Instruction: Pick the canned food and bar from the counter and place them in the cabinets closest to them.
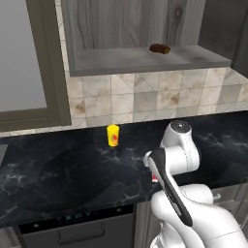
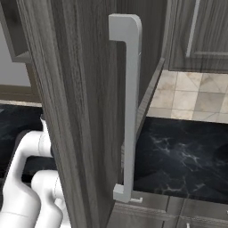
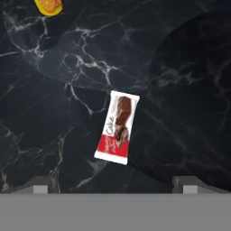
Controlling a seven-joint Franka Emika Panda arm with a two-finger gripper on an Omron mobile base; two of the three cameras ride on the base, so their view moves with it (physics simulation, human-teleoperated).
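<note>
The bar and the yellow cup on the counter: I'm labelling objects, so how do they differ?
The bar lies flat on the black counter; the yellow cup stands upright. The bar is a rectangular red, white and brown wrapper; the cup is round and yellow with a red mark. Both rest on the counter, apart from each other.

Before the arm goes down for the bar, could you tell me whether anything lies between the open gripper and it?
Nothing visible does. In the hand view the bar lies flat on bare black counter, beyond the open gripper's spread fingertips. The yellow cup sits well off to one side.
</note>
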